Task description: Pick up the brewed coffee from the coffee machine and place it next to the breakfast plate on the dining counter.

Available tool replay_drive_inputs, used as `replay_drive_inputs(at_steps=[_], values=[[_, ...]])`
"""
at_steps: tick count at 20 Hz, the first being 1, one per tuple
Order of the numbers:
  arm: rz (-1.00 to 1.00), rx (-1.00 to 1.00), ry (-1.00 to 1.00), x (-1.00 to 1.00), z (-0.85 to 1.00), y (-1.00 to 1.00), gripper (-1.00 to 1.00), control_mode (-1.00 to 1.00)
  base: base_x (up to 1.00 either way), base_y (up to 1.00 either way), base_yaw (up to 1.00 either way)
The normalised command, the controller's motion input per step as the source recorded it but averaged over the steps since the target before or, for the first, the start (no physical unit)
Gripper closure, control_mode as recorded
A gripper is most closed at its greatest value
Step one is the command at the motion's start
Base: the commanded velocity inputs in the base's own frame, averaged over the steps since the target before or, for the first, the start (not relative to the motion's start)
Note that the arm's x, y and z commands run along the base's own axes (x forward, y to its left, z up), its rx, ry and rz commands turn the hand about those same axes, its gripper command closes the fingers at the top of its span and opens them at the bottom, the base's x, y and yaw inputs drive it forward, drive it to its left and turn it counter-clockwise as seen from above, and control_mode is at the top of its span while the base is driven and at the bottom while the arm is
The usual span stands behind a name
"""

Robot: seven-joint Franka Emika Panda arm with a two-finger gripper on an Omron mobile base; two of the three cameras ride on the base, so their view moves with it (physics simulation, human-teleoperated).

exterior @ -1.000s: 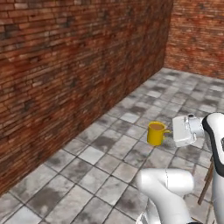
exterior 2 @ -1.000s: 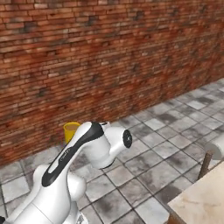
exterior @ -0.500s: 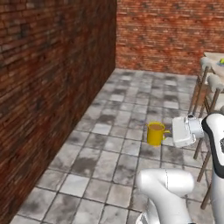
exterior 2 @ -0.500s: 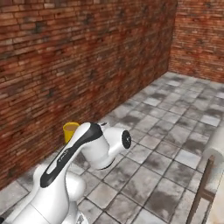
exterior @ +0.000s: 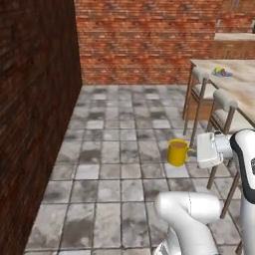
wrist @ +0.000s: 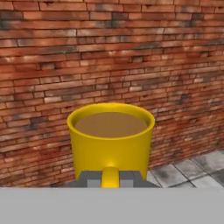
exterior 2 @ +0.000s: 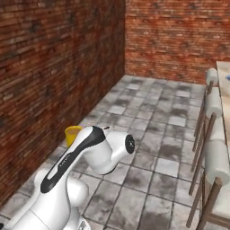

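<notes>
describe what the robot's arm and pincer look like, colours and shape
The arm is glossy white, built of rounded, bulbous segments, with a black band along one link and a dark round joint cap. The hand is a boxy white block. The pincer shows small dark grey finger tips. No cables are visible.

The white arm rises from the base and bends forward at mid height. Its gripper (exterior: 193, 151) points level leftward, jaws clamped on the mug (exterior: 177, 152) handle.

No legible text, labels, brands, numbers or signs anywhere except a small logo on the arm's black band, none on the small bright yellow mug of brown liquid (wrist: 110, 144), none on the red brick walls (wrist: 109, 52), none on the grey tiled floor (exterior: 119, 164)
</notes>
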Motion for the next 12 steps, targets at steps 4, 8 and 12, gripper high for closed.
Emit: replay_drive_inputs(at_steps=[4,8,12], values=[[0.0,0.0,0.0,0.0,0.0,0.0,1.0,1.0,1.0,0.34,-0.47],[0.0,0.0,0.0,0.0,0.0,0.0,1.0,1.0,1.0,0.34,-0.47],[0.0,0.0,0.0,0.0,0.0,0.0,1.0,1.0,1.0,0.35,-0.48]])
